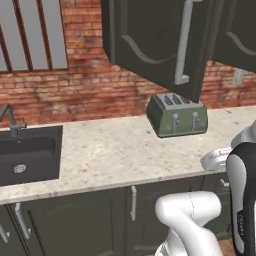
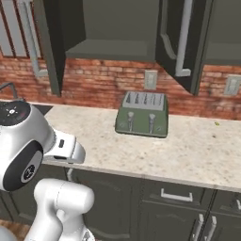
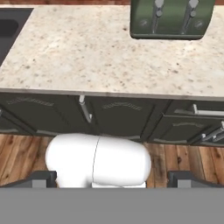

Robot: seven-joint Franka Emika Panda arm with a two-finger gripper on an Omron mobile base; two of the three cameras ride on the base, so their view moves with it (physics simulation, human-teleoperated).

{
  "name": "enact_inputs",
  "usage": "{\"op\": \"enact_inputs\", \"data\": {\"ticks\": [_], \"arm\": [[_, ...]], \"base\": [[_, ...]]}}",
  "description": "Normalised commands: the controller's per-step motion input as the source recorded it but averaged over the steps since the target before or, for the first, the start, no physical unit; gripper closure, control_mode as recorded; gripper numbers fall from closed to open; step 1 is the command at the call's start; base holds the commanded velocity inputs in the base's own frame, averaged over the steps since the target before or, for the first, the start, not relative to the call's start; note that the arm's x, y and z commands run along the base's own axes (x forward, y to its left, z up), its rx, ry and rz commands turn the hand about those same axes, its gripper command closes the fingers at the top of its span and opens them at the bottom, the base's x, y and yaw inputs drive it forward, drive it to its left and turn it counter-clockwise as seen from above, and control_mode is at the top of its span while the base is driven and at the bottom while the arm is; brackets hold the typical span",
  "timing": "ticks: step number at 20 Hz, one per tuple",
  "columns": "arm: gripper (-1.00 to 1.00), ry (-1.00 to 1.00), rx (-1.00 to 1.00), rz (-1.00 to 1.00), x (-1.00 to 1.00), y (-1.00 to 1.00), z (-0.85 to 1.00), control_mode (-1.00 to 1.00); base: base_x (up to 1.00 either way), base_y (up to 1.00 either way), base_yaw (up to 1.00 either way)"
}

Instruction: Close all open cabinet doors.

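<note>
Approach step: two cabinet doors [image 2: 181,40] stand swung out above the tabletop's [image 2: 197,150] back edge over the toaster [image 2: 141,114], while the tool [image 3: 112,177], fingers apart and empty, must rise to them.

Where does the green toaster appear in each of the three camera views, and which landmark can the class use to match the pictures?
Left base view: the toaster sits right of centre on the counter, below the open cabinet door.
Right base view: the toaster is at centre, under the open cabinet.
Hand view: the toaster is at the top right, cut by the top edge.
Shared landmark: the speckled stone counter that it stands on.
</note>
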Motion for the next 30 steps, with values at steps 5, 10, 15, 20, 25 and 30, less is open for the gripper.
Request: {"op": "enact_inputs", "data": {"ticks": [5,10,15,20,25,30], "arm": [[-1.0,0.0,0.0,0.0,0.0,0.0,0.0,1.0],[-1.0,0.0,0.0,0.0,0.0,0.0,0.0,1.0],[-1.0,0.0,0.0,0.0,0.0,0.0,0.0,1.0],[-1.0,0.0,0.0,0.0,0.0,0.0,0.0,1.0],[-1.0,0.0,0.0,0.0,0.0,0.0,0.0,1.0],[-1.0,0.0,0.0,0.0,0.0,0.0,0.0,1.0]], "base": [[0.0,-0.41,0.0],[0.0,-0.38,0.0],[0.0,-0.44,0.0],[0.02,-0.35,0.0],[0.2,-0.08,0.0],[0.44,0.0,0.0]]}}
